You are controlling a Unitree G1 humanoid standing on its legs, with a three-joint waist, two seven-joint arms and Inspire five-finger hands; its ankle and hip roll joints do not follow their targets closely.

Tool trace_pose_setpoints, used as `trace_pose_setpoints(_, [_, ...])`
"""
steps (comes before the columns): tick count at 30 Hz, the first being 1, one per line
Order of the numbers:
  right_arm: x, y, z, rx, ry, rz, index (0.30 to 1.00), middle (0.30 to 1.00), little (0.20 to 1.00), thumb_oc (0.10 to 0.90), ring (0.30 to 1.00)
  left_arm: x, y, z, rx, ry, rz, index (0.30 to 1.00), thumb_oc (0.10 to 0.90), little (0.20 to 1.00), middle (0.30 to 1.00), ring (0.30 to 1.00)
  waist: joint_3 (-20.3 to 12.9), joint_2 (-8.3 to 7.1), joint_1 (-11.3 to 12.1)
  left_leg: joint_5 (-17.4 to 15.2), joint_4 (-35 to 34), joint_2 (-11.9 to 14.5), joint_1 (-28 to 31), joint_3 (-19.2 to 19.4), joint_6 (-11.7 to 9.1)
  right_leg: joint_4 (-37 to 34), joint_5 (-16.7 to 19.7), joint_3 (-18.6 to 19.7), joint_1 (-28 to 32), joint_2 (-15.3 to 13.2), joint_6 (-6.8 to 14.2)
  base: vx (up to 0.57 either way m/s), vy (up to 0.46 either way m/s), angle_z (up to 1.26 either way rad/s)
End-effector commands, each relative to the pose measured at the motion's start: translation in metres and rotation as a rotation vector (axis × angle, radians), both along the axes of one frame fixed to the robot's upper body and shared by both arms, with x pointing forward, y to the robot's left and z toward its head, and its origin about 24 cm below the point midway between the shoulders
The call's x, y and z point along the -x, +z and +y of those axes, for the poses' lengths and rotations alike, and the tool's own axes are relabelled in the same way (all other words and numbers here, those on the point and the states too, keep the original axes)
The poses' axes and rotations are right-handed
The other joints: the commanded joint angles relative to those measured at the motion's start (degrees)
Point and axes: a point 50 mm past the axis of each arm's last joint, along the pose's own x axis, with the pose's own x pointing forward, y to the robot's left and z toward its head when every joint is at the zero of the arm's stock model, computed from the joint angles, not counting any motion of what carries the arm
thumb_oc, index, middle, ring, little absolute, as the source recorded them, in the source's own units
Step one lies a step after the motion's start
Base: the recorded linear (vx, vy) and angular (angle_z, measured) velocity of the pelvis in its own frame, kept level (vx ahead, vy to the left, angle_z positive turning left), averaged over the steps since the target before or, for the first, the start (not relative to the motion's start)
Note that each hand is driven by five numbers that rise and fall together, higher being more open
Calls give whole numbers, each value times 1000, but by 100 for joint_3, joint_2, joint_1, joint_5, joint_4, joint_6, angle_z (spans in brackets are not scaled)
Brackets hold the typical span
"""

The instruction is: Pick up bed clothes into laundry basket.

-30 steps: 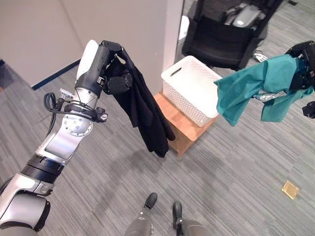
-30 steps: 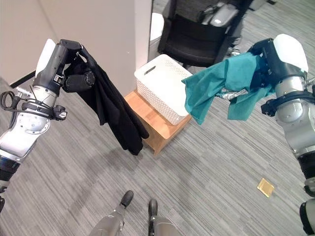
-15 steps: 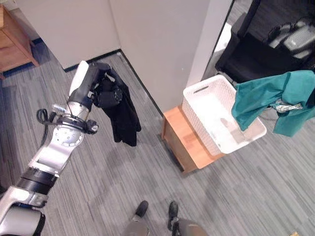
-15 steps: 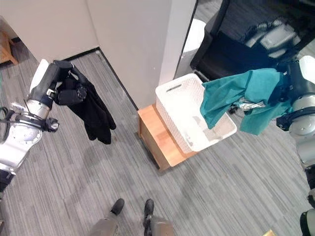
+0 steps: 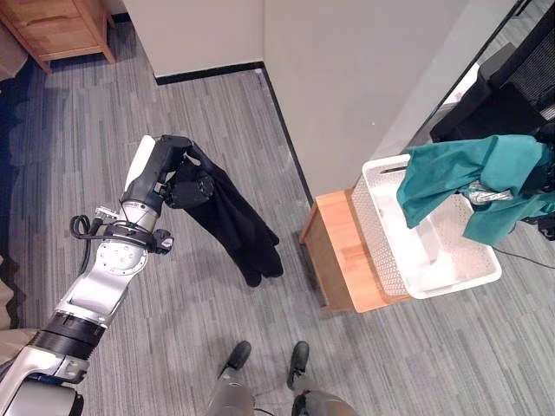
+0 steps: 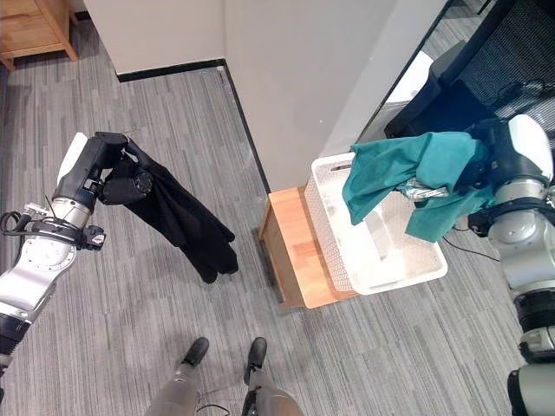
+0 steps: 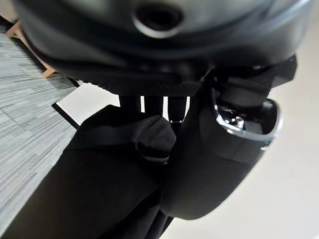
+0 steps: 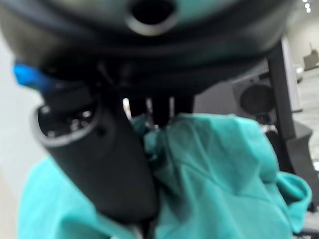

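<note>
Right eye view: the right hand (image 6: 486,165) clutches the teal cloth (image 6: 399,178), which hangs over the far side of the basket (image 6: 342,251) on the wooden stand (image 6: 290,251). The left hand (image 5: 178,169), gripping the black garment (image 5: 238,225), is well apart from the basket.

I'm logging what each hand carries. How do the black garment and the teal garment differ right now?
The black garment hangs from the left hand over bare floor, away from the white laundry basket; the teal garment hangs from the right hand right above that basket. The black one droops long and narrow; the teal one is bunched and spread wide. Both are gripped in curled fingers, off the ground, neither yet in the basket.
</note>
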Motion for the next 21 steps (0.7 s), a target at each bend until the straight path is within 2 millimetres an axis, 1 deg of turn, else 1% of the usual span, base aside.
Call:
trace_pose_setpoints(1, [12, 39, -12, 85, -54, -129, 300, 300, 300, 400, 300, 9, 67, -10, 36, -102, -294, 300, 400, 300, 300, 300, -629, -203, 71, 140, -309, -384, -328, 0, 297, 12, -282, 343, -308, -339, 534, -2, 0, 19])
trace_pose_setpoints(2, [13, 36, -14, 73, -66, -128, 300, 300, 300, 400, 300, 9, 66, -7, 37, -91, -291, 300, 400, 300, 300, 300, -610, -160, 56, 157, -309, -396, -397, 30, 297, 12, -285, 354, -363, -348, 535, -2, 0, 19])
trace_pose_setpoints(3, [14, 36, -14, 73, -66, -128, 300, 300, 300, 400, 300, 9, 66, -7, 37, -91, -291, 300, 400, 300, 300, 300, -615, -161, 56, 158, -309, -397, -403, 30, 297, 12, -284, 353, -369, -348, 535, 1, -7, 13])
trace_pose_setpoints(5, [16, 33, -18, 57, -84, -134, 300, 300, 300, 400, 300, 10, 65, -4, 42, -82, -285, 300, 400, 300, 300, 300, -575, -114, 54, 198, -309, -411, -522, 48, 295, 12, -275, 390, -464, -345, 527, 0, -16, -9])
trace_pose_setpoints(6, [17, 35, -22, 44, -102, -146, 300, 300, 300, 400, 300, 11, 66, -2, 45, -81, -287, 300, 400, 300, 300, 300, -524, -63, 58, 254, -309, -429, -696, 74, 293, 12, -266, 424, -610, -341, 516, -7, -26, -17])
trace_pose_setpoints(8, [16, 35, -22, 44, -101, -147, 300, 300, 300, 400, 300, 11, 66, -2, 46, -81, -287, 300, 400, 300, 300, 300, -537, -66, 55, 257, -309, -430, -711, 77, 293, 12, -263, 427, -626, -342, 516, -3, -10, -5])
trace_pose_setpoints(11, [18, 40, -23, 36, -106, -176, 300, 300, 300, 400, 300, 12, 63, 0, 49, -80, -274, 300, 400, 300, 300, 300, -494, -26, 56, 319, -309, -476, -921, 81, 275, 12, -284, 428, -762, -323, 492, -7, -31, -4])
trace_pose_setpoints(15, [27, 61, -33, 113, -157, -189, 300, 300, 300, 400, 300, 12, 63, 1, 38, -84, -266, 300, 400, 300, 300, 300, -460, -28, 42, 409, -309, -571, -1199, 28, 221, 12, -305, 356, -918, -307, 451, 12, -71, 3])
trace_pose_setpoints(17, [28, 66, -33, 129, -162, -190, 300, 300, 300, 400, 300, 12, 64, 3, 41, -81, -266, 300, 400, 300, 300, 300, -477, -31, 19, 423, -309, -591, -1265, 28, 213, 12, -298, 347, -970, -305, 441, 2, -51, 12])
trace_pose_setpoints(18, [35, 82, -37, 186, -192, -210, 300, 300, 300, 400, 300, 15, 60, 11, 45, -52, -254, 300, 400, 300, 300, 300, -461, -46, -23, 466, -309, -613, -1386, 76, 184, 12, -298, 368, -1031, -280, 426, 3, -50, 15])
trace_pose_setpoints(19, [35, 83, -37, 187, -190, -210, 300, 300, 300, 400, 300, 15, 60, 12, 46, -51, -254, 300, 400, 300, 300, 300, -468, -45, -27, 466, -309, -613, -1395, 82, 184, 12, -296, 374, -1042, -280, 426, -7, -69, 11])
trace_pose_setpoints(21, [41, 98, -38, 230, -210, -237, 300, 300, 300, 400, 300, 18, 56, 19, 38, -26, -241, 300, 400, 300, 300, 300, -487, -46, -44, 475, -309, -599, -1460, 139, 167, 12, -298, 391, -1094, -264, 420, -8, -32, -4])
